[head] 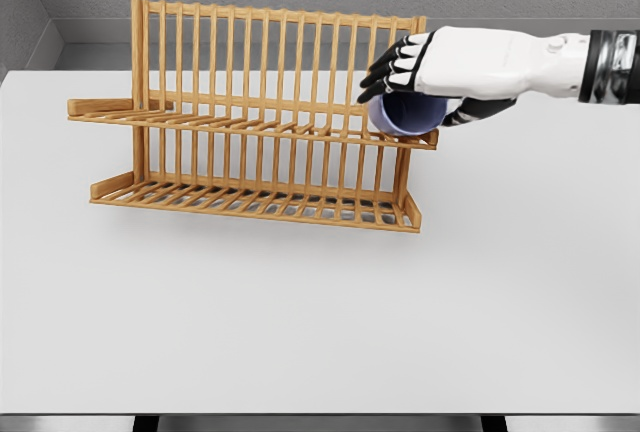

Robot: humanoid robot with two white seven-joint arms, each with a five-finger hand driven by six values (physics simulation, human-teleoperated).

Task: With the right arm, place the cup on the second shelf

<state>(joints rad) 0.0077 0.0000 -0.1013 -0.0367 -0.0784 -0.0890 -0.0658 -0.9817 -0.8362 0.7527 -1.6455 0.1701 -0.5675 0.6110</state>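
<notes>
Head view, upper right: right hand [440, 77], fingers [385, 70] curled around small rigid blue cup [405, 114] over two-tier wooden rack [250, 142]; likely light, smooth, best gripped around wall.

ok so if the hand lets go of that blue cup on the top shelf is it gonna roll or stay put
The blue cup lies tilted, mouth towards the camera, so its round wall could roll. The upper shelf is slatted, and the gaps may cradle it. It sits near the shelf's right end, under the right robot hand, so a nudge might tip it off.
</notes>
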